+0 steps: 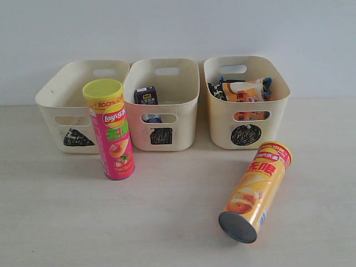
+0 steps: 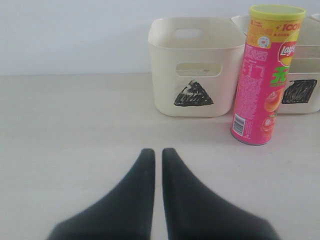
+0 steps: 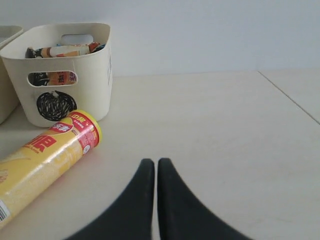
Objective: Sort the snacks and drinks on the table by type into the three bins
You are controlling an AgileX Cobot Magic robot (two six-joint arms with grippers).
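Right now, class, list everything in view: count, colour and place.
triangle bin: one, cream, back left.
square bin: one, cream, back middle.
circle bin: one, cream, back right.
drink carton: one, purple and white, inside the square bin.
noodle packets: at least two, orange and blue-black, inside the circle bin.
pink chip tube: one, yellow lid, upright before the triangle and square bins.
yellow chip tube: one, orange-yellow, lying before the circle bin.
table: one, pale wood.
left jaws: one pair, black, closed, empty.
right jaws: one pair, black, closed, empty.
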